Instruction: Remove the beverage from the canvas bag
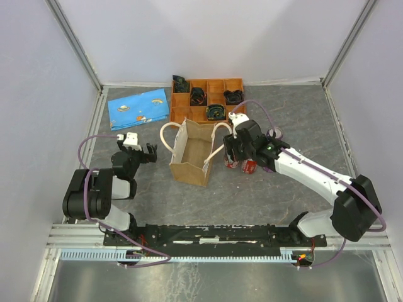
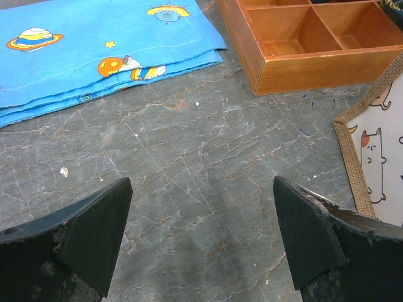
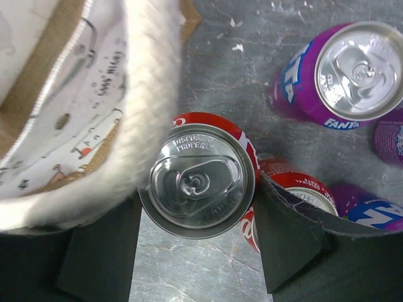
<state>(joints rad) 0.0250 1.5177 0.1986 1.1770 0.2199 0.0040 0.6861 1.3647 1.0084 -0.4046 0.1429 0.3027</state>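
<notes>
The tan canvas bag [image 1: 192, 154] stands open mid-table, with cream rope handles. Its printed side shows at the right edge of the left wrist view [image 2: 378, 157] and at the top left of the right wrist view [image 3: 69, 107]. My right gripper [image 1: 234, 156] is just right of the bag. In its wrist view [image 3: 196, 201] the jaws sit against both sides of an upright red cola can [image 3: 198, 182], close to a cream handle [image 3: 148, 94]. My left gripper [image 1: 141, 153] is open and empty over bare table, left of the bag [image 2: 201, 207].
A second red can [image 3: 302, 195] and purple Fanta cans [image 3: 349, 75] stand right of the held can. An orange compartment tray [image 1: 208, 100] with dark items sits behind the bag, and a blue space-print cloth [image 1: 138, 107] lies at the back left.
</notes>
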